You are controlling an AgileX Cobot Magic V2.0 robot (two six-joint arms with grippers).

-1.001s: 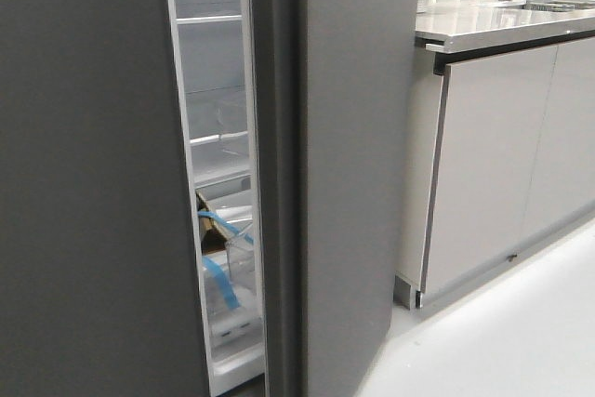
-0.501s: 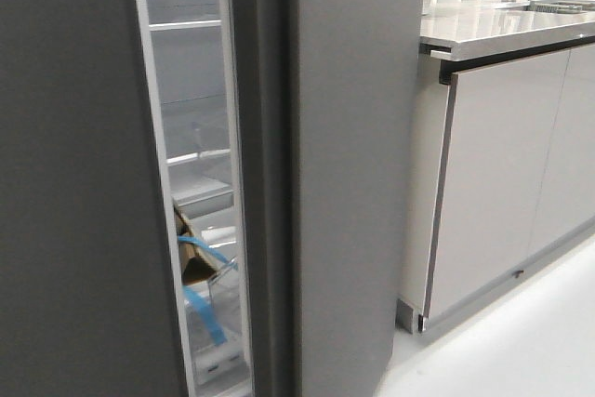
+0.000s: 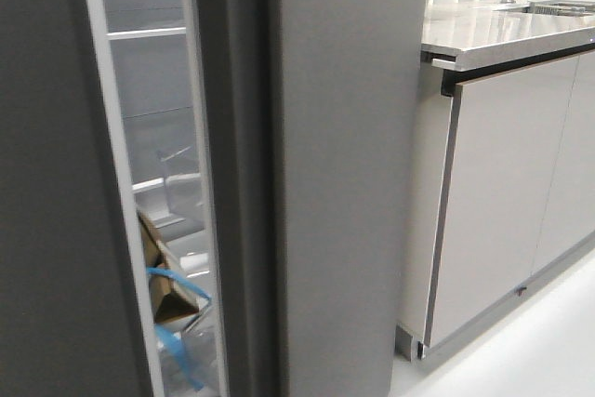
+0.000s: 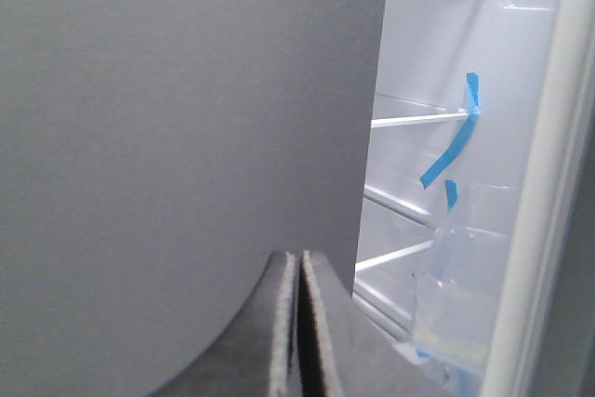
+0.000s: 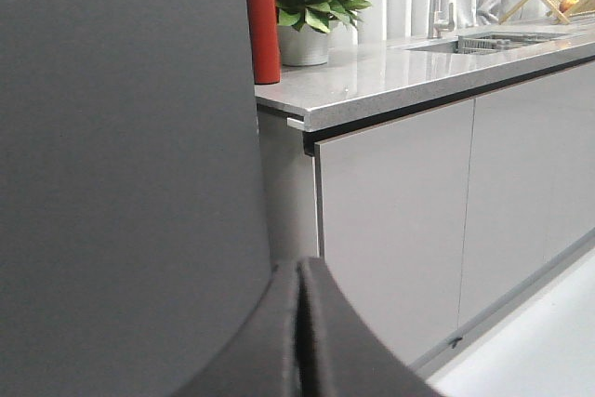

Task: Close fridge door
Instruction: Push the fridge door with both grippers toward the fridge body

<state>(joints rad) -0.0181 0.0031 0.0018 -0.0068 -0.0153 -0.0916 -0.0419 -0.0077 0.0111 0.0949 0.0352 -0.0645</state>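
At the middle of the front view stands the fridge door, a tall matte dark-grey panel showing its thick darker edge on the side away from the counter. It is ajar. A narrow gap separates it from the matching grey panel, which carries a white strip along its edge.

The gap exposes the fridge interior: shelves, a brown cardboard box and blue tape. Judged from this, the closing has barely begun, if at all.

The left arm's fingers are pressed together and hold nothing. The right arm's fingers are likewise pressed together and empty. This posture suits the task in my judgement: a handleless door offers nothing to grip, so closed fingers serve as a blunt pushing tip against the flat face.

The right wrist view places a large dark-grey surface close ahead, with the glossy cabinet doors, a red bottle and a potted plant beyond, consistent with the right arm working at the door's outer face.

Limits of observation:
- Neither arm appears in the front view.
- Actual contact between fingers and panel cannot be confirmed, as depth is hard to judge in both wrist views.
- The grey surface in the left wrist view cannot be assigned to either panel with certainty.
- The door's hinge, top and foot are out of frame.
- Contents lower in the fridge are blurred.
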